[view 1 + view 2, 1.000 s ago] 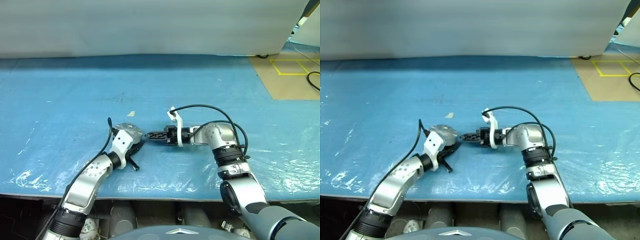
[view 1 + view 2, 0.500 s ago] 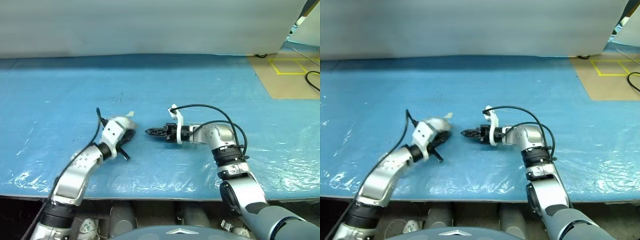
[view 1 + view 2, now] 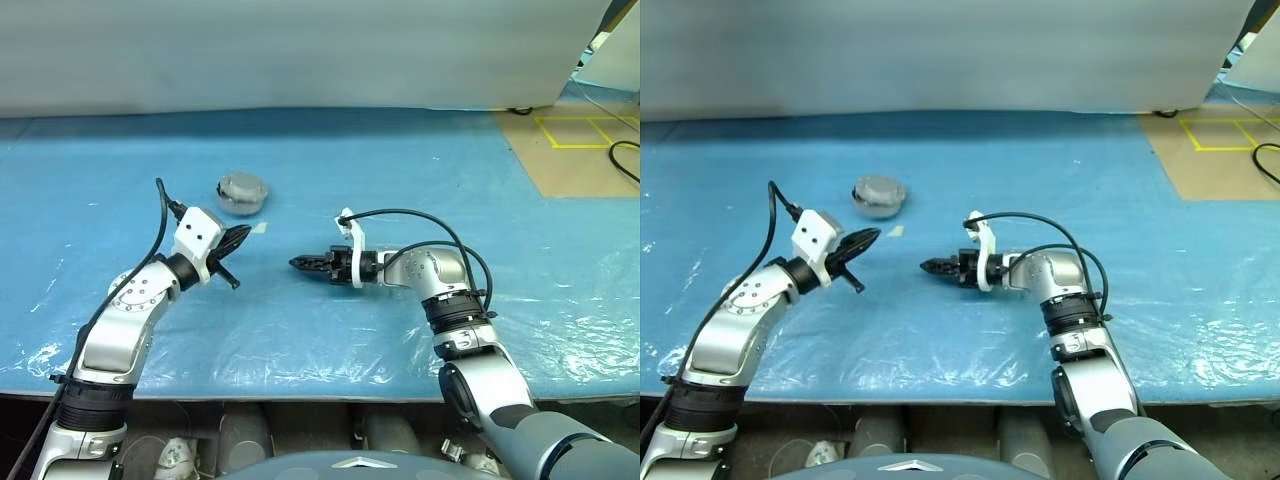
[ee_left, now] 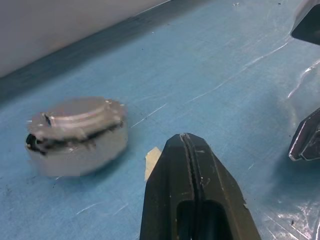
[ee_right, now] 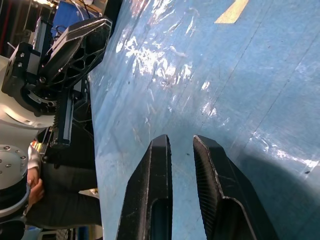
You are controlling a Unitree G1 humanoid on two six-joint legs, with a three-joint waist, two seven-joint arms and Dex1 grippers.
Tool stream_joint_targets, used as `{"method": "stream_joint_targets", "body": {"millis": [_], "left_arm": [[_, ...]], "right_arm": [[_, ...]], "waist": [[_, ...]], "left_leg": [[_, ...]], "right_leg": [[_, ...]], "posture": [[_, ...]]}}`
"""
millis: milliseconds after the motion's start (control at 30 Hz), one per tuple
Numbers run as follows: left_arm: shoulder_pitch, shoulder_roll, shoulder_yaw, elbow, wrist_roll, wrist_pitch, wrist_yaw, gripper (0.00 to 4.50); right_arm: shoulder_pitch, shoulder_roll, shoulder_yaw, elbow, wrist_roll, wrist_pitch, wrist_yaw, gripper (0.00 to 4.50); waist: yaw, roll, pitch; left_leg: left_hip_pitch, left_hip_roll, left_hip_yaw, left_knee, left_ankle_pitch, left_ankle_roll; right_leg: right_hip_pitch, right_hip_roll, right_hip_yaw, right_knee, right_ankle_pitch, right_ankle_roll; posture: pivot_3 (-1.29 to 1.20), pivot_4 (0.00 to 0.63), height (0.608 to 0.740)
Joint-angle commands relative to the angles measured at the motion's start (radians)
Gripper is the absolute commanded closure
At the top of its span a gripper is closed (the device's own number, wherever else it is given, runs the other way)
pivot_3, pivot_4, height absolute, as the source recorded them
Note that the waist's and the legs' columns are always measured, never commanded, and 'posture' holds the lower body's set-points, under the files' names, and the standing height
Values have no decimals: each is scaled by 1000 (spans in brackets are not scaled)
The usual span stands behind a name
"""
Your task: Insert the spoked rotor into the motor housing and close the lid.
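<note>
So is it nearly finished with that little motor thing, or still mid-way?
It looks nearly finished. The motor housing sits alone on the blue table cover with the silver lid on top, so the rotor is presumably inside, though it is hidden. Nothing is in hand: the left pincer is shut and empty, and the right pincer holds nothing, its fingers slightly apart. Whether the lid is fully seated cannot be told.

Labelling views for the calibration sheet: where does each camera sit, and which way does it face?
Left eye: head, looking forward and down at the blue table; both arms show.
Right eye: same head, same scene, slightly offset.
Left wrist: on the left arm, looking along the shut left gripper at the motor housing.
Right wrist: on the right arm, along the right gripper, slightly parted, toward the left gripper.
Shared: the housing shows in the eye and left wrist views.
</note>
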Motion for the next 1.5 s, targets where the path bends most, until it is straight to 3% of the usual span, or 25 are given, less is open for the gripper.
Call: {"method": "stream_joint_targets", "body": {"millis": [33,467,800,967,1200,1500], "left_arm": [[3,-19,0,-22,-10,-32,3,4500],[48,-61,52,11,-29,-118,31,4500],[180,-55,133,2,-37,-144,56,4500],[259,-59,165,-34,-34,-148,79,4500],[347,-72,188,-112,-31,-140,126,4500],[441,-95,215,-191,-31,-136,184,4500]], "right_arm": [[-19,13,-18,3,2,-46,-6,3788],[-152,93,35,91,-200,-622,-25,3788],[-365,218,145,467,-414,-998,-52,3788],[-521,286,117,697,-462,-1107,-137,2549],[-653,340,90,886,-521,-1168,-259,48],[-707,408,65,951,-565,-1138,-314,19]], "waist": [[0,0,0],[-6,0,0],[-11,0,0],[-11,-1,0],[-9,-1,0],[-11,-1,0]], "left_leg": [[0,0,0,0,0,0],[-1,1,0,1,0,0],[-6,2,0,1,0,0],[-13,2,0,2,0,0],[-13,3,0,2,0,0],[-13,8,0,4,0,0]], "right_leg": [[0,0,0,0,0,0],[-1,0,-1,1,0,0],[-5,0,-3,1,0,0],[-11,0,-3,2,0,-1],[-11,0,-5,3,0,-2],[-11,5,-5,5,0,-2]], "posture": [[0,150,740],[0,150,740],[0,150,740],[0,150,740],[0,150,740],[0,150,740]]}}
